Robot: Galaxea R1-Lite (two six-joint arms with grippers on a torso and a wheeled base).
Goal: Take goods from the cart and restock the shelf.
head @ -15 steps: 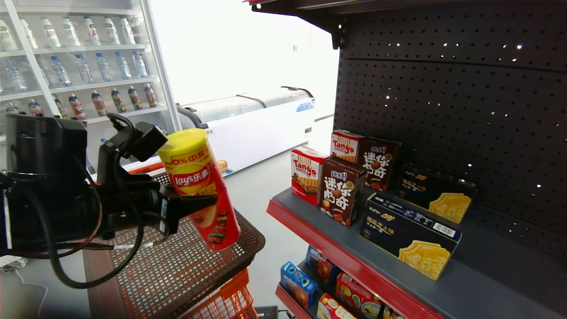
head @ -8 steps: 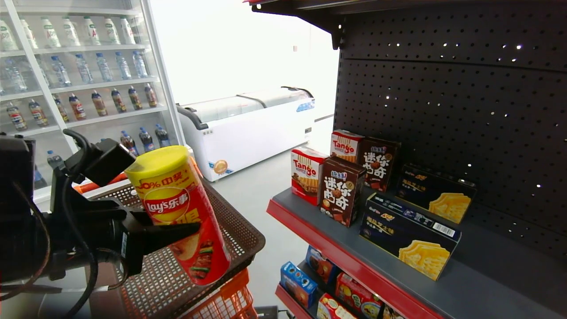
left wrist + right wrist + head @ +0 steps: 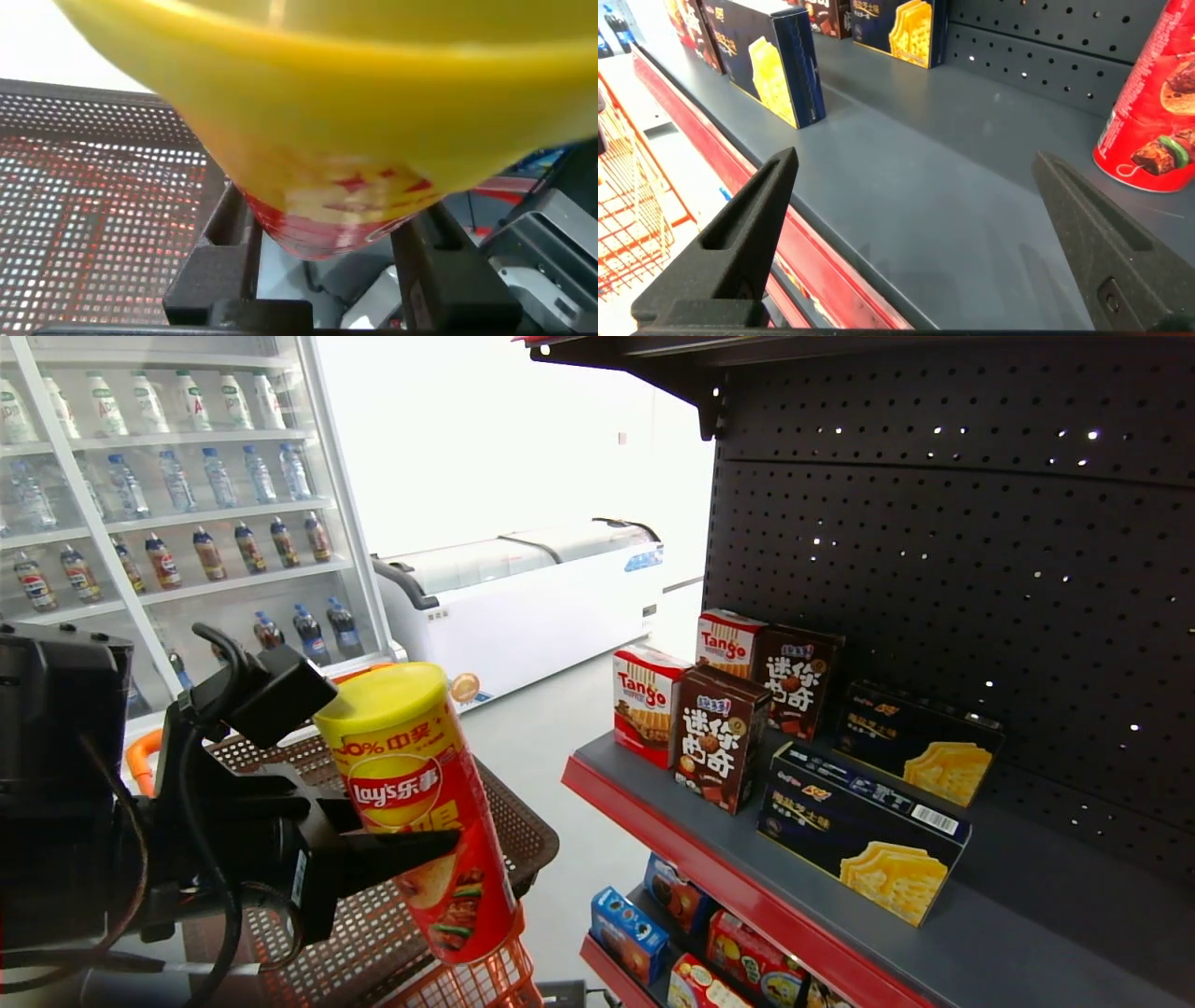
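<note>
Shelf (image 3: pixel 1027 933) lies right of my left gripper (image 3: pixel 425 845), cart basket (image 3: pixel 523 831) just below it. I've got the chip can (image 3: pixel 401 747) clamped there, long axis near upright, lid tilted away from the shelf. Right gripper (image 3: pixel 915 233) hangs wide open, empty, over the shelf board.

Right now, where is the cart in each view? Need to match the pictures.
Head view: cart at lower left, its brown mesh basket behind the chip can.
Left wrist view: the brown mesh beside and below the can.
Right wrist view: its orange wire basket at the picture's edge.
Shared landmark: the shelf's red front edge, in the head and right wrist views.
</note>
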